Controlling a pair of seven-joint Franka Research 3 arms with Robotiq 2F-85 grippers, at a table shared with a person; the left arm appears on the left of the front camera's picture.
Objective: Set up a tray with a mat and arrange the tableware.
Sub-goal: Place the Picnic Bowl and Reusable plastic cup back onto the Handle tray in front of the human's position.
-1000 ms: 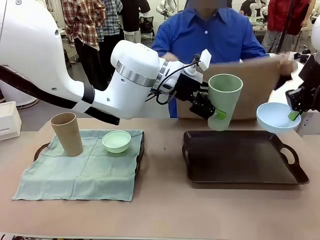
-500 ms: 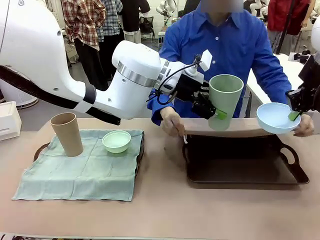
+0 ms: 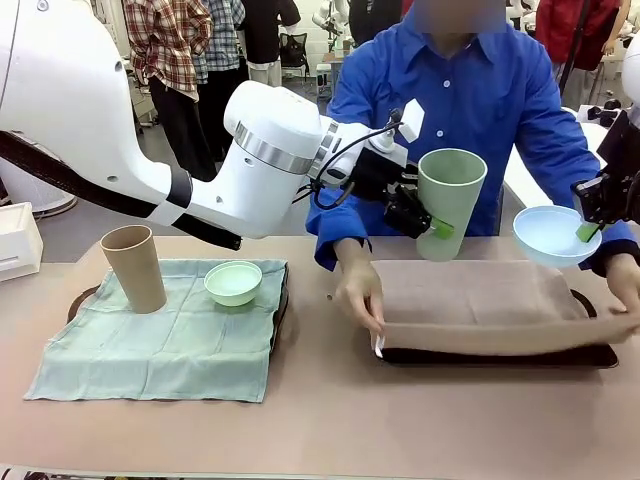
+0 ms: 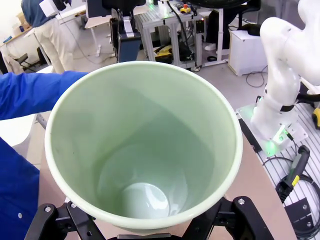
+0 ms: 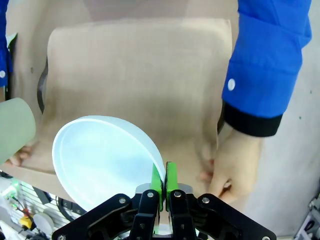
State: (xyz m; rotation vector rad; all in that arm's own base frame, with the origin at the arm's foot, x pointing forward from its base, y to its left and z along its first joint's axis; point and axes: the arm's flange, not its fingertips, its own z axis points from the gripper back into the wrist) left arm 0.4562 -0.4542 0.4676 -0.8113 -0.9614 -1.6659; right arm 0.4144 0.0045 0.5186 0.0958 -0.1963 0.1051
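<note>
My left gripper [image 3: 435, 228] is shut on the lower wall of the sage green cup [image 3: 450, 200], held upright in the air behind the right tray; the cup [image 4: 145, 150] is empty inside. At the far right, my right gripper [image 3: 588, 230] is shut on the rim of the pale blue bowl [image 3: 552, 236], its green pads [image 5: 164, 180] pinching the bowl [image 5: 105, 160]. A person's hands [image 3: 360, 295] spread a tan mat [image 3: 480, 305] over the dark tray [image 3: 480, 357]. The tan cup [image 3: 134, 268] and mint green bowl [image 3: 233, 282] stand on a green cloth [image 3: 150, 350] at the left.
The green cloth covers a second dark tray whose handle [image 3: 80, 298] pokes out at the left. The person's blue sleeve [image 5: 265, 65] and hand [image 5: 225, 165] lie over the mat [image 5: 140, 75] just below my right gripper. Bare tabletop [image 3: 320, 420] runs along the front.
The person has brought the mat down from upright behind the tray and laid it flat over the tray, pulling it toward the front edge. Both grippers have stayed put with cup and bowl.
</note>
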